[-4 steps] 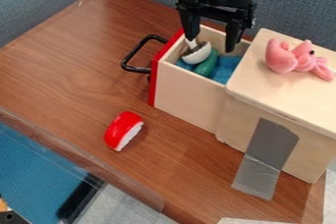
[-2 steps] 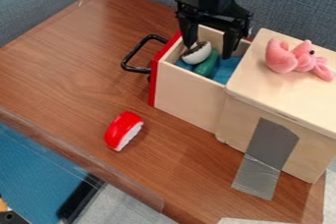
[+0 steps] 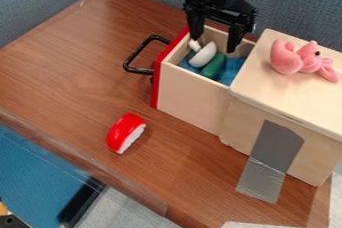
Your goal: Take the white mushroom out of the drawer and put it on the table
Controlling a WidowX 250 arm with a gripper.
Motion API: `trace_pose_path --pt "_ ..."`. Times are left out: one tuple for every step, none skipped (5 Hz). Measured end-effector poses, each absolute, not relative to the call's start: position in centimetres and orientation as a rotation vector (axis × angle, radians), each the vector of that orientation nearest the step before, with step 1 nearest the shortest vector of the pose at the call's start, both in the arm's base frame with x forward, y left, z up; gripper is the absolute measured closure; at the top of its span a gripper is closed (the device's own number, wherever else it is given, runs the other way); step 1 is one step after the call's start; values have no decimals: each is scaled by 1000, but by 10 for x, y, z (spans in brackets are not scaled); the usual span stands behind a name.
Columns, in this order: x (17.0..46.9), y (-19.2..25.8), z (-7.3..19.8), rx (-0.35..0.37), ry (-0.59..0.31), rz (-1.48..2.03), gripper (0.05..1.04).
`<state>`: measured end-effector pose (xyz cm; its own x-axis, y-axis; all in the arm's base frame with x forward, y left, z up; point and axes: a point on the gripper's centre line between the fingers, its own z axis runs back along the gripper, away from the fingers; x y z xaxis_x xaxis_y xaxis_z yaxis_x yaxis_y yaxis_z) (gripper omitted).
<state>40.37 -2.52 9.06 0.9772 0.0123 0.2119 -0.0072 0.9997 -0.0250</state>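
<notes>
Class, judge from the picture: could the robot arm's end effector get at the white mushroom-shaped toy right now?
Probably yes. The end effector hangs open over the open-topped drawer, and nothing covers the mushroom-shaped toy, though the drawer's walls and the green toy leave little room.

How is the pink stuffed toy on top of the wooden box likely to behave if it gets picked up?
Probably soft and floppy: the pink stuffed toy looks like padded fabric. That plush make also suggests it is light for its size. Its lumpy, uneven outline makes rolling on the wooden box unlikely.
</notes>
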Motion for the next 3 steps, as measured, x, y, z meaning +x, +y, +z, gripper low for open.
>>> trace_pose_path --pt "402 -22 81 12 -171 -5 82" --pt "393 -20 76 39 -121 -20 117" --pt "379 -21 64 48 -61 -31 384"
